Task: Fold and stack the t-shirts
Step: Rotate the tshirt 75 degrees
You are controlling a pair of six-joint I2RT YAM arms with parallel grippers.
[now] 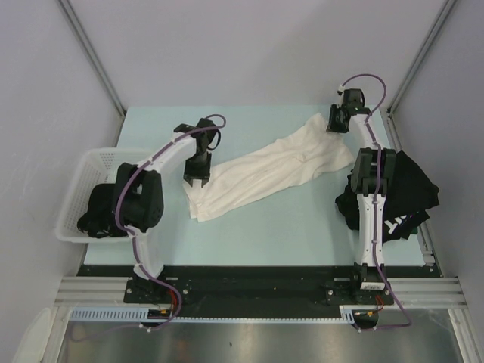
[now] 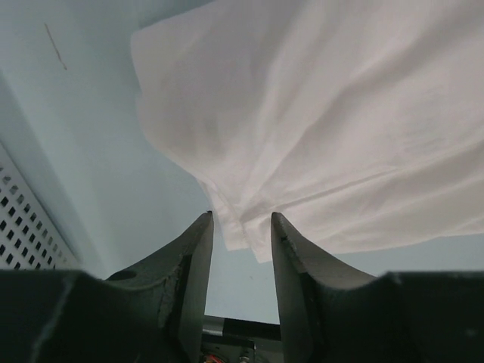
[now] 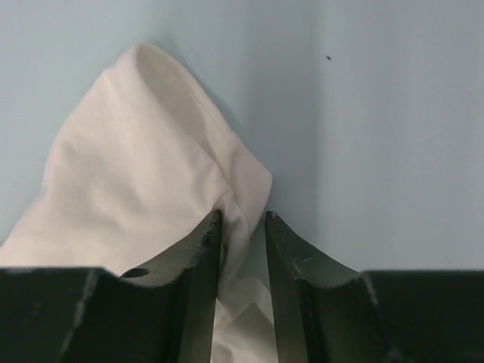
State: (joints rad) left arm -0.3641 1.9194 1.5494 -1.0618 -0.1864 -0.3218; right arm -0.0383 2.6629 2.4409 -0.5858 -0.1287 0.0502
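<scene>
Top view: cream-white t-shirt (image 1: 257, 170), one, limp, drawn out in a long diagonal band on the pale blue worktop (image 1: 265, 242), running from the left fingers (image 1: 195, 178) to the right fingers (image 1: 336, 119), each set standing over one end. Black t-shirts (image 1: 412, 185), heaped on the near side of the right fingers at the worktop's right edge, partly under the right arm. White print shows on one, too small to read. White mesh basket (image 1: 79, 181), to the outer side of the left fingers, holding a black cloth bundle (image 1: 97, 215). Left wrist view: left fingers (image 2: 201, 236) spread, with a clear gap between the tips. A layered corner of the cream-white t-shirt (image 2: 325, 113) lies in that gap, the rest fanning out ahead and to the right. Basket (image 2: 23, 219) wall to their left, worktop (image 2: 91, 151) between. Right wrist view: right fingers (image 3: 210, 236) spread. The narrow end of the cream-white t-shirt (image 3: 136, 166) lies between the tips, the rest ahead and to the left. Bare worktop (image 3: 393, 113) lies to the right.
</scene>
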